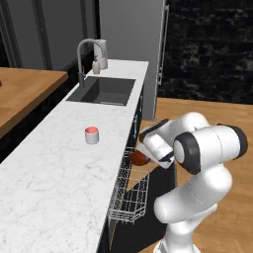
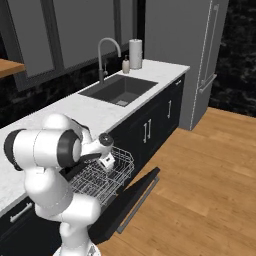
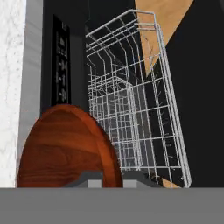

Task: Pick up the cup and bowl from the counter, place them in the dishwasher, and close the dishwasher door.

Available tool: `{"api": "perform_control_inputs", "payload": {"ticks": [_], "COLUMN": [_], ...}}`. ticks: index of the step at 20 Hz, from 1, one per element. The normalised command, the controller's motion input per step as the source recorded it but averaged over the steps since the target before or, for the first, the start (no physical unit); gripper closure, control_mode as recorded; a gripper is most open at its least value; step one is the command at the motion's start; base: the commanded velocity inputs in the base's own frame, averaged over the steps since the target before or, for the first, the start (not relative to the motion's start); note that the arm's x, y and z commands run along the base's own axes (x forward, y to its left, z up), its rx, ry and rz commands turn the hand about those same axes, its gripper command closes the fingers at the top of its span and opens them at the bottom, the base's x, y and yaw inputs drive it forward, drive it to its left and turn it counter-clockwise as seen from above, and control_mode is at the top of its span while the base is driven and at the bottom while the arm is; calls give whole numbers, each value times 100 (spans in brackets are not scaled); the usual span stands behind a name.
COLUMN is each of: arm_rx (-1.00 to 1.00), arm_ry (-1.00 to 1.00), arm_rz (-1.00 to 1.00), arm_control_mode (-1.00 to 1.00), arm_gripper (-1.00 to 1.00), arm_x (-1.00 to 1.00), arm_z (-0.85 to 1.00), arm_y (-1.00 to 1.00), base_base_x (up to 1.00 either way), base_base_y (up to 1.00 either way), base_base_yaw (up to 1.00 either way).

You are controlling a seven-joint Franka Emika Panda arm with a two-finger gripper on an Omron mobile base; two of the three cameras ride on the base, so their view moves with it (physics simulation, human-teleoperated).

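Reddish-brown wood-grained bowl (image 3: 65, 148), on edge

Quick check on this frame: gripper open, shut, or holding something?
Gripper: shut on the bowl, held on edge over the pulled-out dishwasher rack. The cup is on the counter.

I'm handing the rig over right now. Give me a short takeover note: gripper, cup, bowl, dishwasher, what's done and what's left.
Gripper: shut on the bowl, held over the pulled-out rack of the dishwasher.
Cup: upright on the counter, untouched.
Dishwasher door: open, folded down.
Done: bowl picked up and brought to the rack.
Left: release the bowl into the rack, fetch and load the cup, close the door.
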Motion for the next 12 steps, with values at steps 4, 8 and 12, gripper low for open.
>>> {"api": "perform_control_inputs", "payload": {"ticks": [4,8,12], "arm_rx": [2,0,4], "arm_ry": [4,6,8], "arm_rz": [-9,-9,-3], "arm_control_mode": [-100,-100,-100], "arm_gripper": [100,100,100], "arm_x": [-15,6,23], "arm_z": [-25,-41,-44], "arm_y": [-98,-65,-18], "base_base_x": [0,0,0], "base_base_y": [0,0,0], "base_base_yaw": [0,0,0]}}
